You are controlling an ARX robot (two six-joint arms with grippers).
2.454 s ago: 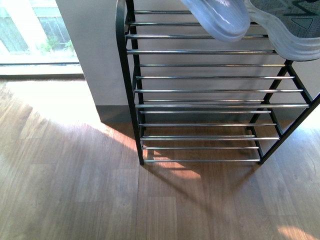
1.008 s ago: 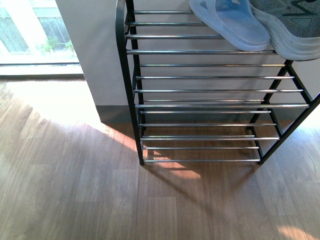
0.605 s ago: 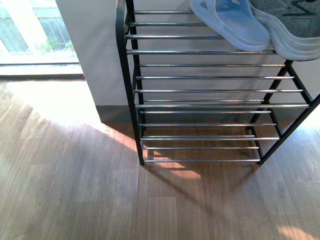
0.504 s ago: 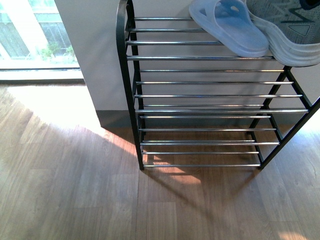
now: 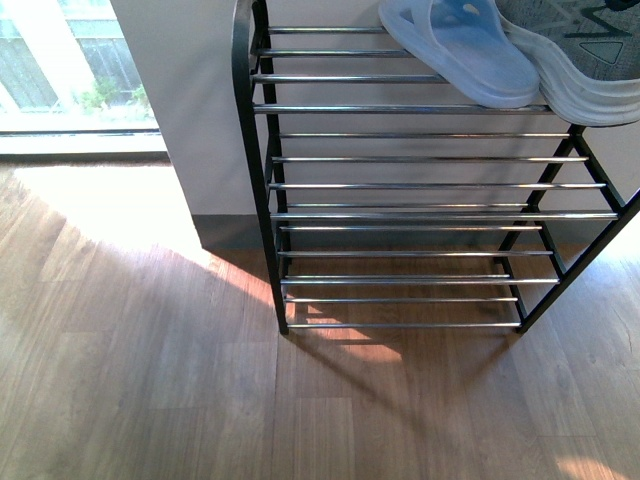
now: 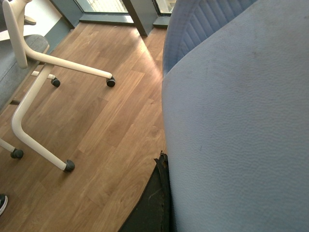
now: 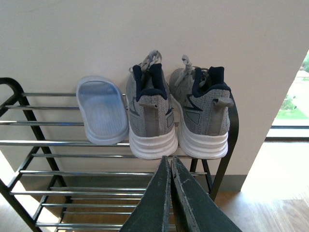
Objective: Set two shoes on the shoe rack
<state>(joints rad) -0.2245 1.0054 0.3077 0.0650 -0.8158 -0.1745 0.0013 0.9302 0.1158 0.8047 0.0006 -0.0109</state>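
On rack (image 7: 29,143) top: both sneakers (image 7: 150,113); R tool (image 7: 171,193) closed, empty; L tool hidden.

Floor (image 5: 150,380): brown wood planks, sunlit patch at 10 o'clock.
Wall (image 5: 190,120): plain, pale.
Window (image 5: 60,70): bright, 10 o'clock.

Looks like a home or office entry corner: wood-plank floor (image 5: 150,380), plain white wall (image 7: 145,34), big floor-level window (image 5: 60,70) with greenery outside. Shoe rack (image 5: 262,200) against the wall holds sneakers (image 7: 176,111) and a slipper (image 7: 101,113). White caster-leg frame (image 6: 34,96) nearby hints office furniture.
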